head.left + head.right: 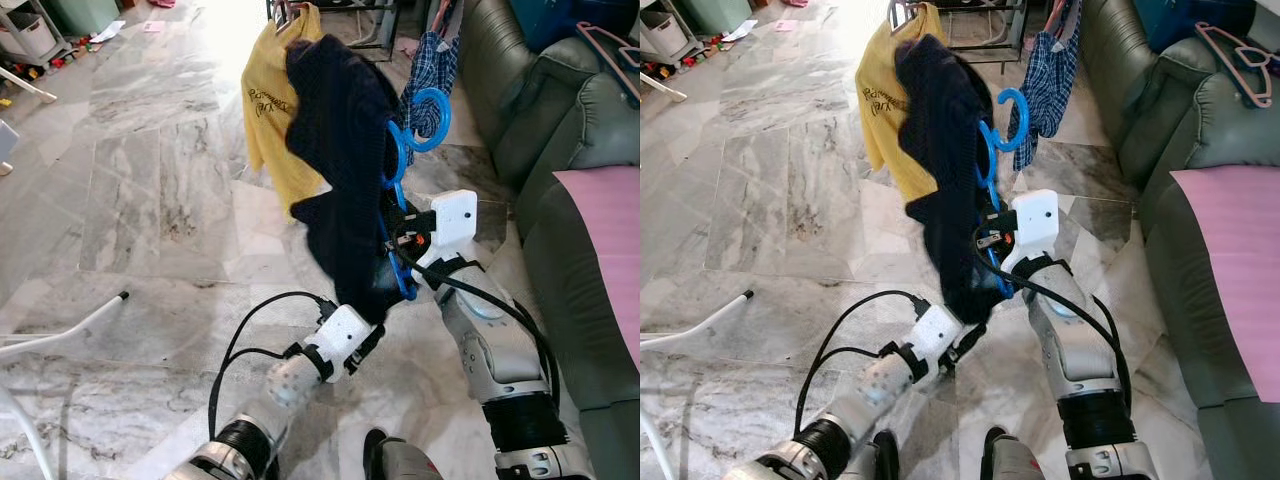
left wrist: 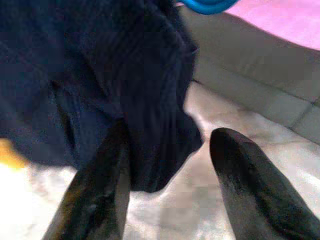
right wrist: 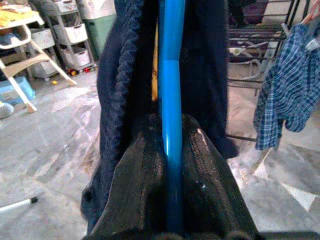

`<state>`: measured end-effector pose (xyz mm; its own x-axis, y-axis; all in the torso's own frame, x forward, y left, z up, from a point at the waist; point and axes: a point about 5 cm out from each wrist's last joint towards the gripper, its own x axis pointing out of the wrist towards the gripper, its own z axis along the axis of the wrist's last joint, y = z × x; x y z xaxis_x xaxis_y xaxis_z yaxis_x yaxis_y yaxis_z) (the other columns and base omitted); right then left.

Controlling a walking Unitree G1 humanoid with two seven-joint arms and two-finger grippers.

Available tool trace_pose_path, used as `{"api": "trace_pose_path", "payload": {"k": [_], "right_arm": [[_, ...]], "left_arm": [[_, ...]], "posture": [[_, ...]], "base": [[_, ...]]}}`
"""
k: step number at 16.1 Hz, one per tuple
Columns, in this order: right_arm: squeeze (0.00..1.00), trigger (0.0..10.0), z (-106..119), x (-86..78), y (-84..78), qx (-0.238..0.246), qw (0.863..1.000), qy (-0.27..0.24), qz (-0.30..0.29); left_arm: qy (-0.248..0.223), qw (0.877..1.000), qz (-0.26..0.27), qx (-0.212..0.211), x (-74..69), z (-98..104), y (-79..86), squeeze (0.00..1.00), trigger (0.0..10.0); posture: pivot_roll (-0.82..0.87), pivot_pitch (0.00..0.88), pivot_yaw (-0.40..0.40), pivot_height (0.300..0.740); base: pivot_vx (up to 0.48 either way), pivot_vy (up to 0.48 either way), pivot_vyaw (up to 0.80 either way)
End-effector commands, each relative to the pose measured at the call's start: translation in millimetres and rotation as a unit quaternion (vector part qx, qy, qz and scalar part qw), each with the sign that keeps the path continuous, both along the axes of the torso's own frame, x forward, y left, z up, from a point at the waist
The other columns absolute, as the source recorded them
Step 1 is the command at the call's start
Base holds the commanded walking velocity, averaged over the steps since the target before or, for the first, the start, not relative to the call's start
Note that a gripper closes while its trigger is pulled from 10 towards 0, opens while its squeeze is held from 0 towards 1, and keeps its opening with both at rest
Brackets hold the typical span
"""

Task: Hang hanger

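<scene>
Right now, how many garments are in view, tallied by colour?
Dark navy garment on the blue hanger: 1
Yellow shirt: 1
Blue plaid shirt: 1
Total: 3

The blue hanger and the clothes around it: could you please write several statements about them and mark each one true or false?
1. The right end effector is shut on the blue hanger. True.
2. A dark navy garment is draped on the blue hanger. True.
3. The left end effector is clamped on the hanger's hook. False: its fingers are open at the garment's lower edge.
4. The yellow shirt lies on the sofa. False: it hangs behind the navy garment.
5. A checked shirt hangs near the sofa. True.
</scene>
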<state>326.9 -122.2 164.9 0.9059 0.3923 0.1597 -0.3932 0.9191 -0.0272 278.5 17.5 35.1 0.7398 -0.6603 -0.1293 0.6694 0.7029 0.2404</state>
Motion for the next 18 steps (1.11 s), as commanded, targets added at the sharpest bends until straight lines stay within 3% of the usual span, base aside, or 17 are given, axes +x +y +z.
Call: {"api": "trace_pose_path", "payload": {"k": [1, 2, 4, 6, 7, 11, 15, 18], "right_arm": [[0.0, 10.0, 4.6, -2.5, 2.4, 0.0, 1.0, -0.027, -0.004], [0.0, 10.0, 2.5, -2.7, 1.1, -0.004, 1.0, -0.027, -0.014], [0.0, 10.0, -1.0, -2.5, -3.0, -0.02, 0.999, -0.032, -0.038], [0.0, 10.0, -0.2, -0.9, -8.3, -0.031, 0.997, -0.041, -0.063], [0.0, 10.0, 0.0, -0.5, -9.9, -0.032, 0.996, -0.042, -0.069], [0.0, 10.0, -7.3, -6.5, -9.5, -0.062, 0.996, -0.044, -0.043], [0.0, 10.0, -20.2, -24.3, -17.3, -0.11, 0.993, -0.048, 0.009], [0.0, 10.0, -33.5, -36.3, -28.1, -0.119, 0.992, -0.019, 0.041]], "left_arm": [[0.008, 0.999, 0.041, -0.005, -1.2, -5.9, 7.4, 1.0, 10.0], [0.009, 0.998, 0.064, -0.019, 3.6, -3.0, 12.4, 1.0, 10.0], [-0.011, 0.992, 0.116, -0.044, 16.5, 6.1, 37.5, 1.0, 10.0], [-0.061, 0.981, 0.173, -0.061, 33.6, 25.1, 97.1, 1.0, 10.0], [-0.069, 0.978, 0.183, -0.071, 37.4, 31.1, 102.7, 1.0, 10.0], [-0.106, 0.973, 0.185, -0.09, 50.6, 55.4, 96.2, 1.0, 10.0], [-0.154, 0.975, 0.147, -0.059, 56.9, 74.5, 100.7, 1.0, 10.0], [-0.181, 0.974, 0.133, -0.035, 60.6, 85.0, 108.2, 1.0, 10.0]], "posture": [[-0.12, 0.22, 0.046, 0.74], [-0.12, 0.22, 0.046, 0.74], [-0.12, 0.229, 0.054, 0.74], [-0.12, 0.232, 0.055, 0.74], [-0.12, 0.233, 0.055, 0.74], [-0.12, 0.231, 0.057, 0.74], [-0.12, 0.232, 0.057, 0.74], [-0.12, 0.234, 0.057, 0.74]], "base": [[0.0, 0.0, 0.0], [0.0, 0.0, 0.0], [0.0, 0.0, 0.0], [0.0, 0.0, 0.0], [0.0, 0.0, 0.0], [0.0, 0.0, 0.0], [0.0, 0.0, 0.0], [0.0, 0.0, 0.0]]}}
